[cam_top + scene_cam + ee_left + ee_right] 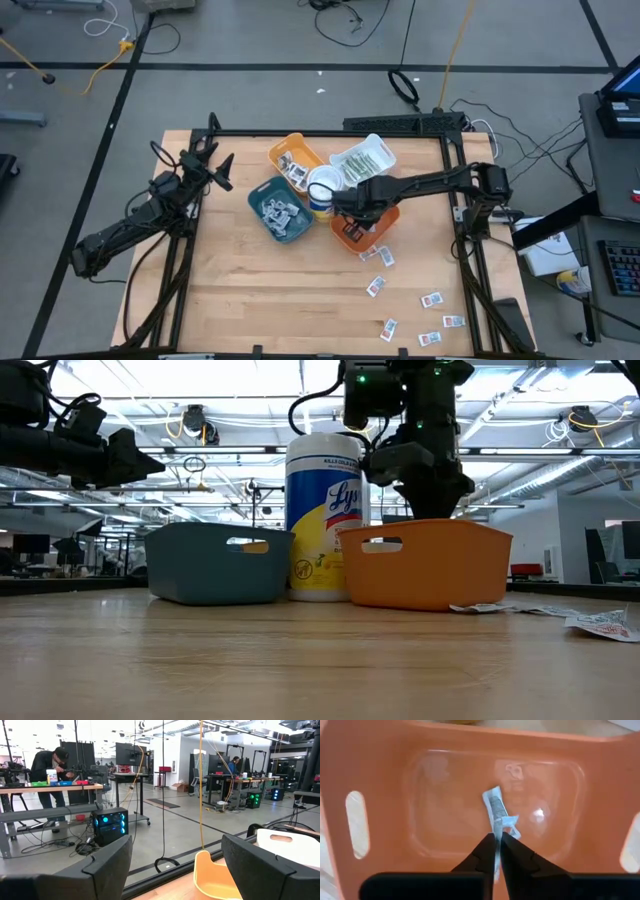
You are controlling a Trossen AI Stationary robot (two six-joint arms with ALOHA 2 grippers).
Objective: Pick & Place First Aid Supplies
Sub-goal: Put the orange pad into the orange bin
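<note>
The sorting is judged to be partly done. A blue tray (281, 214) is seen heaped with packets, a yellow tray (295, 158) and a white tray (364, 160) hold some as well, and several loose packets (431, 299) are left scattered on the tabletop (250, 290) towards the right arm's side. Those remain to be picked up.

The right pincer (497, 842) is held above the orange tray (380, 775), just beside the white tub (322, 190). Its two fingers are clenched on a small white packet (499, 812), gripped by its lower end, so that most of the packet sticks out beyond the fingertips and hangs over the tray's floor. Whether the packet touches the floor cannot be told; from the wrist view it appears to be held clear of it. The tray's floor under it has another white packet lying on it in that view. The placing of this packet is judged to be nearly complete, with only the release left.

The left pincer (175, 865) is parked at the tabletop's far left corner, well apart from the trays, with its fingers spread wide and nothing between them.
</note>
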